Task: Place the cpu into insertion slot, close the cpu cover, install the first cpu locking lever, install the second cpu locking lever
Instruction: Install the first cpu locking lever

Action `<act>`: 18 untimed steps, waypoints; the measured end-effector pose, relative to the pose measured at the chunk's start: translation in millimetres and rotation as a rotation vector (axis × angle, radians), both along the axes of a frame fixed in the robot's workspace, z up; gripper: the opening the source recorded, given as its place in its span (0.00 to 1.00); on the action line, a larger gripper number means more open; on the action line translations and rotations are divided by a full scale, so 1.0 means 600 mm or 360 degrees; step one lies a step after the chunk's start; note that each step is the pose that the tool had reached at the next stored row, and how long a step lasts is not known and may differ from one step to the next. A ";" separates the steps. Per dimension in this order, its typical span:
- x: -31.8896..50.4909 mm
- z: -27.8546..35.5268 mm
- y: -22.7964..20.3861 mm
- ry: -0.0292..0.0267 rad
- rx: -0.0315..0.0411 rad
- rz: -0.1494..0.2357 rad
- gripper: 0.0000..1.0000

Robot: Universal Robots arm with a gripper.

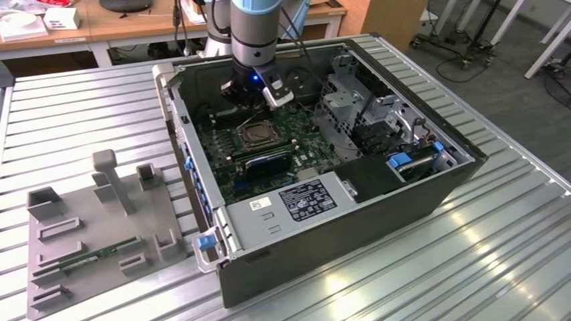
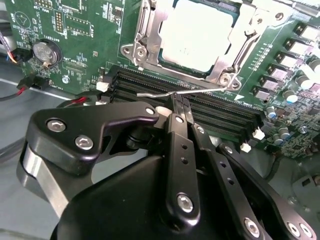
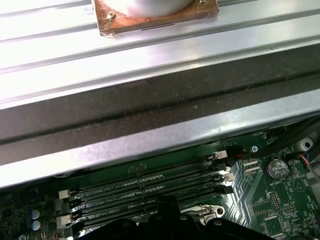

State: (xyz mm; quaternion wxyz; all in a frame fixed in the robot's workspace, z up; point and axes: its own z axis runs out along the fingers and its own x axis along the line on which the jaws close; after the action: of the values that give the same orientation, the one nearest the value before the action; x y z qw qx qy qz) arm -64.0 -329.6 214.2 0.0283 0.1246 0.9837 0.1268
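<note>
The cpu (image 2: 196, 32) lies flat in the insertion slot (image 1: 254, 136), its pale metal face up. The silvery cpu cover (image 2: 234, 59) is folded down around it. A thin wire locking lever (image 2: 150, 94) slants up from the socket's corner, out over the black memory slots (image 2: 220, 112). My gripper (image 2: 181, 106) reaches down into the open computer case (image 1: 464, 167); its two black fingers (image 2: 175, 131) are pressed together on the middle of that lever. In the exterior view the gripper (image 1: 243, 107) hangs just behind the socket. In the first wrist view the gripper's black body (image 3: 165, 217) sits beside the memory slots (image 3: 145, 187).
A coin battery (image 2: 46, 51) and cable plugs sit on the green board. A grey drive cage (image 1: 344, 110) crowds the exterior view's right, and a power supply box (image 1: 299, 200) sits at its front middle. A grey fixture plate (image 1: 89, 234) holding a memory stick (image 1: 98, 257) lies on the slatted table at the left.
</note>
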 end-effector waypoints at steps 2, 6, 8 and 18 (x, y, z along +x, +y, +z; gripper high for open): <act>0.000 0.000 0.0000 -0.00002 0.0000 0.0000 0.11; 0.000 0.000 0.0003 0.00003 -0.0001 0.0000 0.11; 0.000 0.001 0.0006 0.00002 0.0000 0.0000 0.11; 0.000 0.005 0.0007 0.00000 0.0000 0.0000 0.11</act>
State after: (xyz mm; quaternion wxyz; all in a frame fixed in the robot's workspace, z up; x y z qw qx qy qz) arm -64.0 -329.2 217.1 0.0283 0.1246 0.9836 0.1269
